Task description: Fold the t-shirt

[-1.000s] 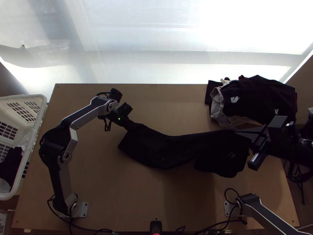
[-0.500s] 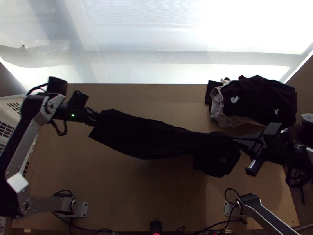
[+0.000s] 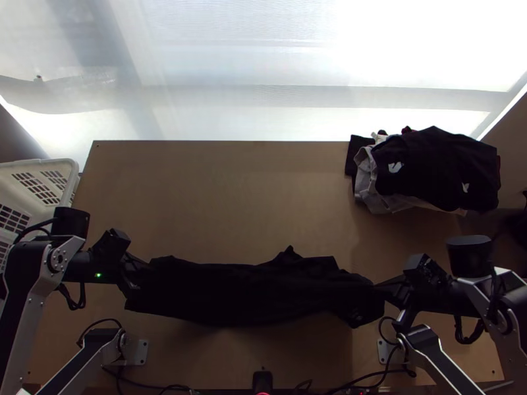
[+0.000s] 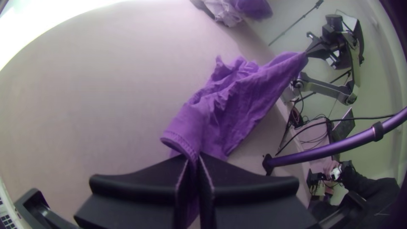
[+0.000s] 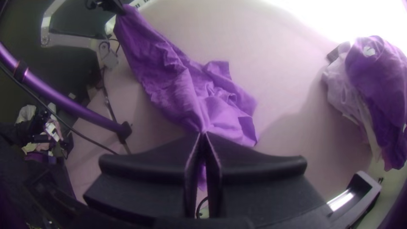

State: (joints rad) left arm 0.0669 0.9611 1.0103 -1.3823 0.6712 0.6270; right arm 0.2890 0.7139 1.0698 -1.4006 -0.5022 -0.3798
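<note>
My left gripper [image 4: 193, 157] and right gripper [image 5: 203, 135] are clamped on the t-shirt [image 3: 250, 293], bunched between them over the near table [image 3: 217, 197] — I'd draw both ends apart evenly, easing out wrinkles before lowering it.

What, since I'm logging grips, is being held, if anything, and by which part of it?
The t-shirt, by opposite ends: the left tool pinches one at a stitched edge, the right tool pinches the other.

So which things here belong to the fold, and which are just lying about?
Part of the job:
- t-shirt, strung between the grippers
- left gripper, pinching one end
- right gripper, pinching the other

Lying about:
- heap of clothes
- white basket
</note>
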